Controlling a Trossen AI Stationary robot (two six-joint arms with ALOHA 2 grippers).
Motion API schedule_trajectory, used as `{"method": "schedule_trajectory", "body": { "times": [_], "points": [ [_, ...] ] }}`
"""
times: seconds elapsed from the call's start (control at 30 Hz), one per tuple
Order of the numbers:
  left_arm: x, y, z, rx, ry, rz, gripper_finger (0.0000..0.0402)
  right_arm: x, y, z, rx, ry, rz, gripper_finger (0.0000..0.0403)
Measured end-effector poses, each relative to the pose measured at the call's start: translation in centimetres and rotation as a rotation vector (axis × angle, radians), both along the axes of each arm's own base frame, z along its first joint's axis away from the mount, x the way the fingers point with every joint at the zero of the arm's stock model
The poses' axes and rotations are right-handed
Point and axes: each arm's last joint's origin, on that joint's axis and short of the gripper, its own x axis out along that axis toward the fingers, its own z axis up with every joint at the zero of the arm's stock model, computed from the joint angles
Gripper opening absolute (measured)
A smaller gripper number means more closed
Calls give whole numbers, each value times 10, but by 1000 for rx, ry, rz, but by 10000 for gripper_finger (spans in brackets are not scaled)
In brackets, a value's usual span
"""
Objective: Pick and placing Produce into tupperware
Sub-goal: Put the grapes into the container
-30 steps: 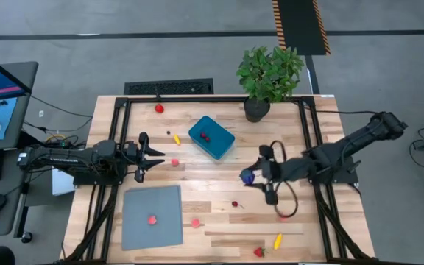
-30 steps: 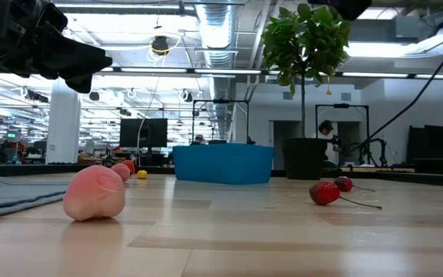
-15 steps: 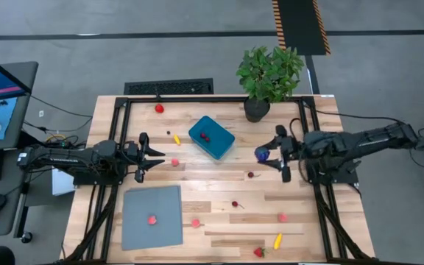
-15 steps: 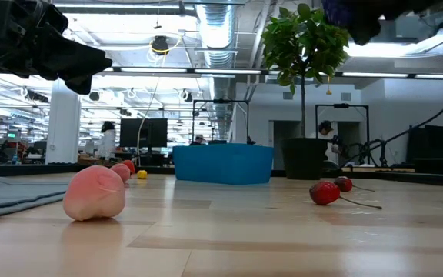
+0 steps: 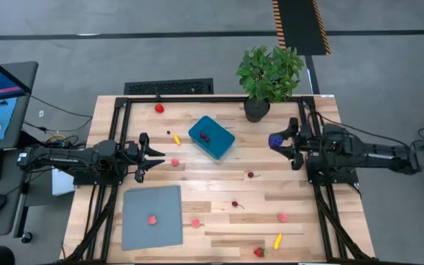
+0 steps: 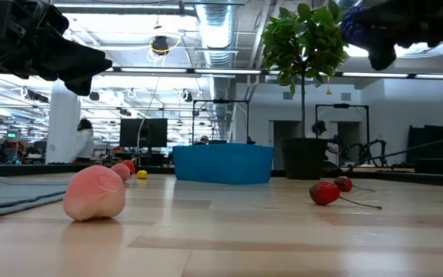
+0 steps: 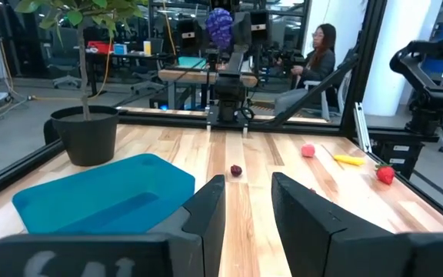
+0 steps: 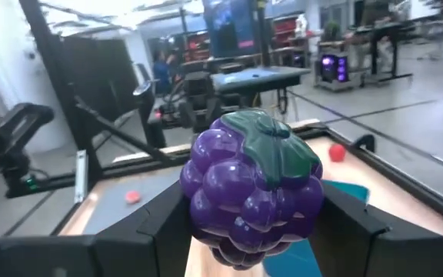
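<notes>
The teal tupperware (image 5: 212, 137) sits on the table's far middle with a red piece (image 5: 205, 136) inside. Small produce lies scattered on the wood: a cherry (image 5: 250, 174), a pink piece (image 5: 282, 217), a yellow piece (image 5: 277, 240), a strawberry (image 5: 259, 252). My right gripper (image 5: 278, 141) is near the right edge, by the plant pot, shut on a purple grape bunch (image 8: 248, 192). My left gripper (image 5: 153, 156) hovers at the left, open, pointing level toward the tupperware (image 7: 106, 192), with nothing between its fingers. My right gripper pinches the grape bunch between its two fingers (image 8: 168, 219), one on each side of the bunch (image 8: 206, 200). The fingers come level from the table's right side. The bunch is lifted clear of the table (image 6: 352, 27), its green cap on top.
A potted plant (image 5: 269, 77) stands at the far right, close to my right gripper. A flat grey sheet (image 5: 152, 228) with one red piece (image 5: 152, 218) lies near left. More pieces (image 5: 177, 140) lie at the far left (image 5: 159, 108) and beside the tupperware.
My right gripper has drawn back from the table's middle toward the right and far edges, carrying the grape bunch clear of the table and turning to point level toward the left. A cherry that it had covered now shows on the wood.
</notes>
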Motion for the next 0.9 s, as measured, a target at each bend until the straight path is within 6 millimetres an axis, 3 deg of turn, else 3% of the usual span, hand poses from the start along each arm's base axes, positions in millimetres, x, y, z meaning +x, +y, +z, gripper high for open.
{"method": "schedule_trajectory", "body": {
  "times": [0.4, 0.57, 0.9],
  "points": [
    [0, 0, -1, -7, 8, 0, 99, -14, -18, -40, 181, -1, -193, 235],
    [0, 0, -1, -11, 8, 0, 99, -17, -21, -41, 313, -34, -220, 235],
    [0, 2, -1, -68, 7, 59, 99, -17, -20, -42, 735, -87, -208, 235]
  ]
}}
